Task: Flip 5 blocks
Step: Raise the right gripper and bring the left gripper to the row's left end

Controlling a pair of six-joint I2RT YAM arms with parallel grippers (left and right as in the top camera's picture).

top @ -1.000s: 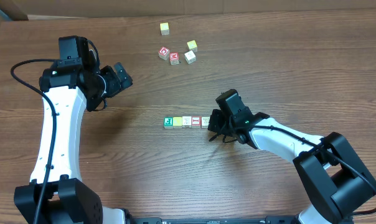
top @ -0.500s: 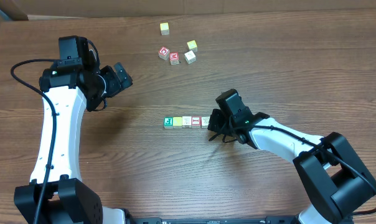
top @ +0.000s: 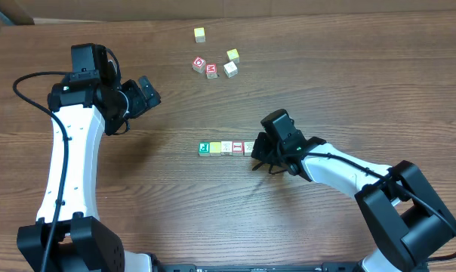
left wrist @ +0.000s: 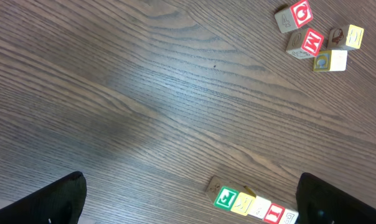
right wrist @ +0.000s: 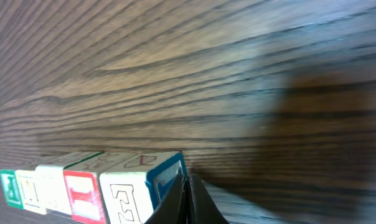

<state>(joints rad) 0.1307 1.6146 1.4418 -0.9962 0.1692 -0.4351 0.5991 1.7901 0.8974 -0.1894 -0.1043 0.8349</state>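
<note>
In the middle of the table [top: 326,83], your five blocks [top: 226,147] sit in a row. Your right gripper [right wrist: 188,198], pressed shut, is right by the blue-edged end block [right wrist: 135,193]. Your left gripper [top: 146,92] hangs wide open. I think you must tip that block over gently next.

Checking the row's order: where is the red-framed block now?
Overhead, the red-framed block sits near the middle, between the cream block and the blue-edged block nearest the right end effector.

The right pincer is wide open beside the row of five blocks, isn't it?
Not quite. The right pincer is shut, its tips pressed together, as the right wrist view shows. It does sit beside the row of five blocks.
</note>
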